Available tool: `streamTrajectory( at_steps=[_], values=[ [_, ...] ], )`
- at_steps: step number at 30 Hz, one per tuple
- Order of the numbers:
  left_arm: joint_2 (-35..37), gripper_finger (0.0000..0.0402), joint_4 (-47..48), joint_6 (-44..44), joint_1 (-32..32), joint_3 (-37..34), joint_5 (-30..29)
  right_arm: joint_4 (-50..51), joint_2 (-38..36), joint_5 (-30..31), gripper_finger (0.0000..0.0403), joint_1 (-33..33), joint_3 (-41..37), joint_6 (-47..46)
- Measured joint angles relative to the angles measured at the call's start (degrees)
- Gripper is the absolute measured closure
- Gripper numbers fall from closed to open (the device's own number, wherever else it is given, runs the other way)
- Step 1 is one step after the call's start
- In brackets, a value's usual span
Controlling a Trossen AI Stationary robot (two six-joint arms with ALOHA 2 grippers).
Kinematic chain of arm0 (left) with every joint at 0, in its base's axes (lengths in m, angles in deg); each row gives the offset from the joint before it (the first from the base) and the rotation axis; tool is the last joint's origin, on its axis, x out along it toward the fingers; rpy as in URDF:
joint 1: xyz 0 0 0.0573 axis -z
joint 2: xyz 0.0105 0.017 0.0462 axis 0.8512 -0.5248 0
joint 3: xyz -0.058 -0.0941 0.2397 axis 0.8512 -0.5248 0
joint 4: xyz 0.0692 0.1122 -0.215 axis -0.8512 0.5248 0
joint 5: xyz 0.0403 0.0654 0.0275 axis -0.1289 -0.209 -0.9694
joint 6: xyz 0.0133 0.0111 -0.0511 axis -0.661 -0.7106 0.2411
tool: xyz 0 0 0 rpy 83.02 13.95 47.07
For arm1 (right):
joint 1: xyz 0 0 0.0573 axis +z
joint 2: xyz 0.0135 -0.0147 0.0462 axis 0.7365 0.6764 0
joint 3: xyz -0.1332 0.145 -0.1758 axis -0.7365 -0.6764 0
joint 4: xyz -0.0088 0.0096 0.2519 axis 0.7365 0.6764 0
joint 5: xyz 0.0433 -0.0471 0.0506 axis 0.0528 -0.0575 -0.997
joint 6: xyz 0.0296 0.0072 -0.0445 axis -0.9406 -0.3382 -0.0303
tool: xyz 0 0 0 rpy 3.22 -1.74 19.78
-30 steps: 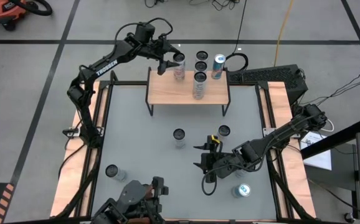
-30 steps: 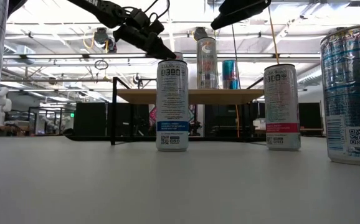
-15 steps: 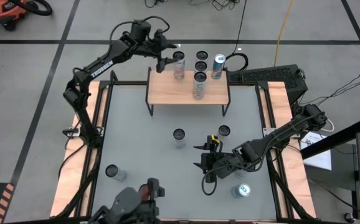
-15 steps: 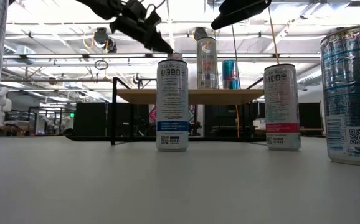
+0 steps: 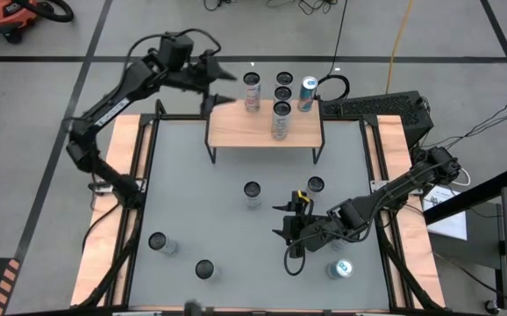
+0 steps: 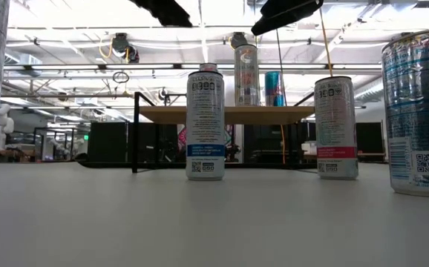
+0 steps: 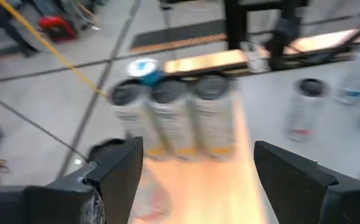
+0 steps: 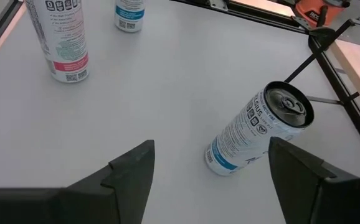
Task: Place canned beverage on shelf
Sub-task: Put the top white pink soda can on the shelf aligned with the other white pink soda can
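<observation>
Matt grey worktop (image 5: 192, 202) with bare wood edges; the shelf (image 5: 236, 130) beside the left pincer (image 5: 223, 83) has a pale wood top; glossy metal cans (image 5: 281, 120) on it.

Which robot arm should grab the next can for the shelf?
Probably the right. Its open gripper hovers low over the grey table among loose cans, near the upright white-and-blue can. The left gripper is empty beside the light wood shelf.

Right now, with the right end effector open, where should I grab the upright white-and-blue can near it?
Take the standing can around mid-body, with the right end effector turned so its fingers straddle the can's upright body. It stands upright on the table, so its top and curved sides are exposed, and it would probably tip over if pushed sideways.
</observation>
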Motion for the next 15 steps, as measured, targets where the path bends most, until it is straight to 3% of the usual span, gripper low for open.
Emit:
streamTrajectory(
  at_steps=[7,15],
  values=[
    [7.90,0.0102,11.62,3.05,9.33,-0.24,0.11,-1.19,0.00,0.00,0.0156,0.00,0.00,-0.02],
    [17.13,0.0102,11.43,8.53,22.56,-8.46,-1.50,-2.15,0.56,0.00,0.0156,0.09,0.02,-0.15]
  ],
)
